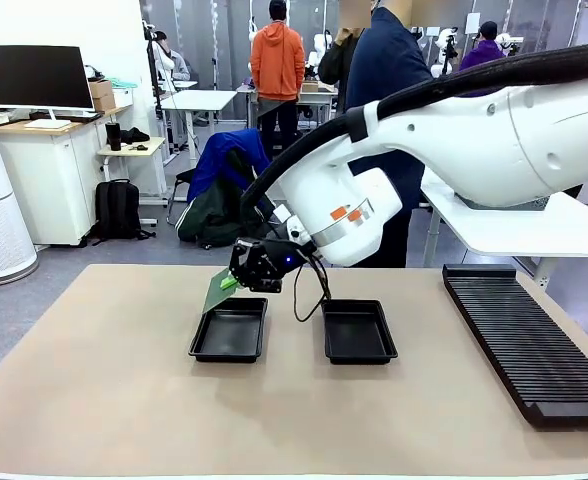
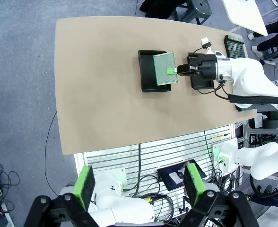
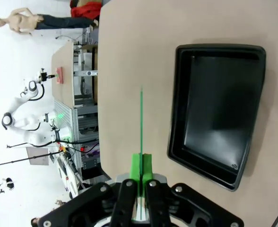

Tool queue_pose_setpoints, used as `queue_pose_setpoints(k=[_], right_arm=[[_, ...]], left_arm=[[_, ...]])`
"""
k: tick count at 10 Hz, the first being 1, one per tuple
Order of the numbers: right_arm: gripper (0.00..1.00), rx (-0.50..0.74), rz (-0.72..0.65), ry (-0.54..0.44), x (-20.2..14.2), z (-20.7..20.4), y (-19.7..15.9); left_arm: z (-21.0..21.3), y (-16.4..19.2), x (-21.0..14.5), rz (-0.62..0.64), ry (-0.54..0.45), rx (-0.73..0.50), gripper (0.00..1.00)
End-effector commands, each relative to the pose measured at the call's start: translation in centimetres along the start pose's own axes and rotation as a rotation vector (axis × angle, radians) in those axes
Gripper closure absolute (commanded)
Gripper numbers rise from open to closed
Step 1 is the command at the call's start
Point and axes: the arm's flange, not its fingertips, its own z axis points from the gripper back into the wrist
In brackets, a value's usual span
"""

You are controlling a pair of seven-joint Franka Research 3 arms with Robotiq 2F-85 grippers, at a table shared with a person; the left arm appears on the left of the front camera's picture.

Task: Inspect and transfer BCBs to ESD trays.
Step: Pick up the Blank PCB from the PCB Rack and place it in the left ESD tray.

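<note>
Over the tray on the robot's left [image 1: 230,332] is where it's all happening: the right gripper [image 3: 141,161] has reached across the middle of the table [image 1: 104,390] and is clamped on one edge of a BCB [image 1: 217,293]. The board hangs tilted, its free end dipping toward the tray's far-left rim. From where I stand I can't tell whether that low corner touches the rim or floats just above it.

Seen from high above, the board shows its pale green face with a fine grid, lying across the half of the tray nearest the gripper. Down the right wrist camera it is nothing but a thin green line, edge-on, pinched between the two green pads, with the black tray beside it.

That tray's floor is bare and glossy. The second tray [image 1: 359,332] sits just beside it on the robot's right, bare as well, with the arm's cable drooping near its far rim.

The left gripper [image 2: 139,187] hangs well above the table looking down on everything, fingers [image 2: 85,187] spread wide with nothing between them.

A long black ribbed rack [image 1: 529,345] lies along the table's right edge, well apart from the trays. A person in a dark jacket [image 1: 389,70] stands beyond the far side, behind the arm.
</note>
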Motion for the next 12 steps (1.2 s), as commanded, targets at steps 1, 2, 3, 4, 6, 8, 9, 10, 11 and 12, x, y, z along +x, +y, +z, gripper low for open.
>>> queue_pose_setpoints(k=[1,2,3,4,6,8,9,10,11,12], right_arm=[[0.97,-0.003,-0.050,-0.044,-1.0,-1.2,-1.2],[0.97,0.007,-0.058,-0.046,-1.2,-1.8,-2.0],[0.97,0.003,-0.059,-0.046,-1.3,-2.5,-2.7],[0.97,0.008,-0.055,-0.043,-1.1,-3.1,-2.9],[0.97,-0.010,-0.065,-0.029,-0.9,-4.1,-3.6],[0.97,-0.017,-0.063,-0.014,-0.5,-4.6,-3.9],[0.97,-0.033,-0.073,-0.009,-0.4,-4.8,-4.1],[0.97,-0.031,-0.076,0.004,-0.3,-5.2,-4.2],[0.97,-0.041,-0.076,0.007,-0.1,-5.6,-4.2],[0.97,-0.054,-0.074,0.000,0.2,-5.7,-4.3]], left_arm=[[0.0,0.0,0.1,0.003,-0.003,0.002,0.00],[0.0,0.0,0.1,0.003,-0.003,0.002,0.00],[0.0,0.0,0.1,0.003,-0.003,0.002,0.00],[0.0,0.0,0.1,0.003,-0.003,0.002,0.00],[0.0,0.0,0.1,0.003,-0.003,0.002,0.00],[0.0,0.0,0.1,0.003,-0.003,0.002,0.00],[0.0,0.0,0.1,0.003,-0.003,0.002,0.00],[0.0,0.0,0.1,0.003,-0.003,0.002,0.00],[0.0,0.0,0.1,0.003,-0.003,0.002,0.00],[0.0,0.0,0.1,0.003,-0.003,0.002,0.00]])
